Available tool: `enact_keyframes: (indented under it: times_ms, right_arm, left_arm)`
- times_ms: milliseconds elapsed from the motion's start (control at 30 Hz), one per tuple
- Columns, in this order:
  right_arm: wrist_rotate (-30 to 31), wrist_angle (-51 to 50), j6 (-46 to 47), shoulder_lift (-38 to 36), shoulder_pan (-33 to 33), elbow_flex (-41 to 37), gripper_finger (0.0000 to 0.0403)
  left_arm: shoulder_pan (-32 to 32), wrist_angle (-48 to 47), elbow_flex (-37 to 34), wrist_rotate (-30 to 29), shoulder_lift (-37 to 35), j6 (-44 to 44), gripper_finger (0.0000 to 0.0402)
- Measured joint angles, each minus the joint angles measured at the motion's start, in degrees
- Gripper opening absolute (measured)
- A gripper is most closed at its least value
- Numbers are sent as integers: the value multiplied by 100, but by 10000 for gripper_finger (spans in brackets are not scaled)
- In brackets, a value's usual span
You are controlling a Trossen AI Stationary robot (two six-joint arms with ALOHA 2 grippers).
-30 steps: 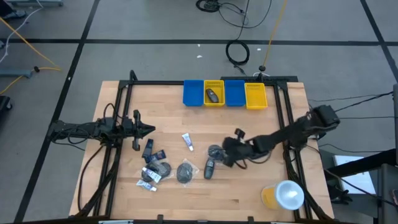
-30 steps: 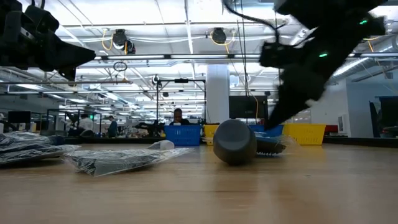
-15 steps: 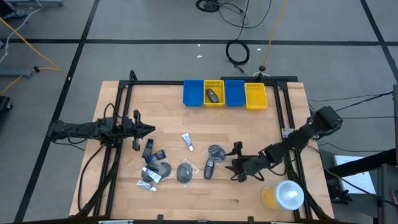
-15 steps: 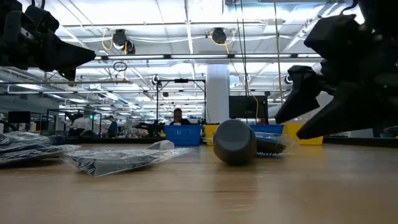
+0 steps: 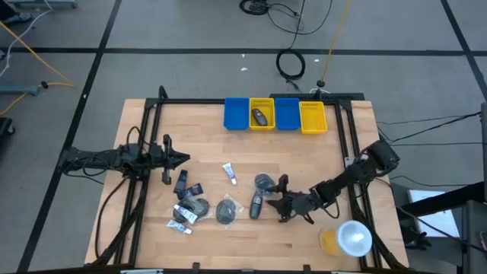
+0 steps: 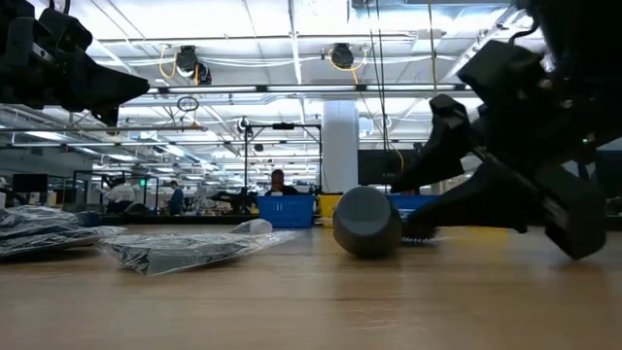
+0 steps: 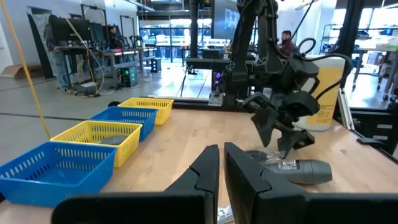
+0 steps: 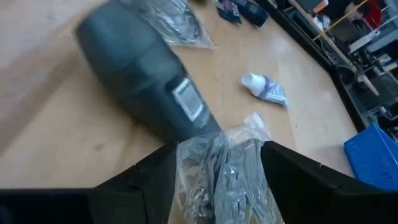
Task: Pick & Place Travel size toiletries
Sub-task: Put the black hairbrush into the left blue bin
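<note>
A clear-wrapped dark round piece [image 5: 264,183] lies on the table [image 5: 319,152] near its middle, and the right wrist view shows its crinkled wrapper [image 8: 217,171] sitting between the right gripper's [image 5: 278,199] two spread fingers [image 8: 298,180], which have not closed on it. Touching it on the side toward the front edge is a dark grey mini bottle [image 5: 256,205] lying flat, its small label [image 8: 188,99] turned up. From above, the right gripper sits low over the wood, just beside both of these pieces, its arm reaching in from the table's right edge. In the low view the bottle's round end [image 6: 367,222] faces the camera, with the gripper's dark bulk close behind and to one side.

Farther off lies a small white tube [image 5: 229,173], apart from the gripper. Beyond it is a loose cluster: another wrapped round piece [image 5: 226,210], a dark round one [image 5: 199,205], small dark tubes [image 5: 187,185], and a labelled sachet [image 5: 183,217].

The left gripper [image 5: 183,159] hangs above the table's left side, near the cluster but touching nothing, its fingers [image 7: 205,171] nearly together with only a thin gap.

Along the far edge stand blue and yellow bins [image 5: 275,115]; one yellow bin holds a dark item [image 5: 260,116]. A yellow cup with a white lid [image 5: 346,240] stands near the right front corner.
</note>
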Motion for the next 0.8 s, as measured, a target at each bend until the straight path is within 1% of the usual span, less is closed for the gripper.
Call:
enact_keyframes:
  times_ms: [167,300,500,567,633,800]
  right_arm:
    - [-78,-271,-53,-2,-334,-7,193]
    - [-686,-537,-142,-2,-526,-7,181]
    - [-695,-719,0,-171,-574,-11,174]
    - [-713,-751,361,-333,-617,-18,176]
    - [-751,-1180,662,-597,-680,-28,183]
    - [-1375,-2413,1197,-1277,-916,-37,219]
  left_arm:
    - [0,3,0,0,0,0,26]
    - [0,4,0,0,0,0,26]
    - [0,5,0,0,0,-43,26]
    - [0,4,0,0,0,-127,26]
    - [0,7,0,0,0,-215,26]
    - [0,7,0,0,0,-396,26]
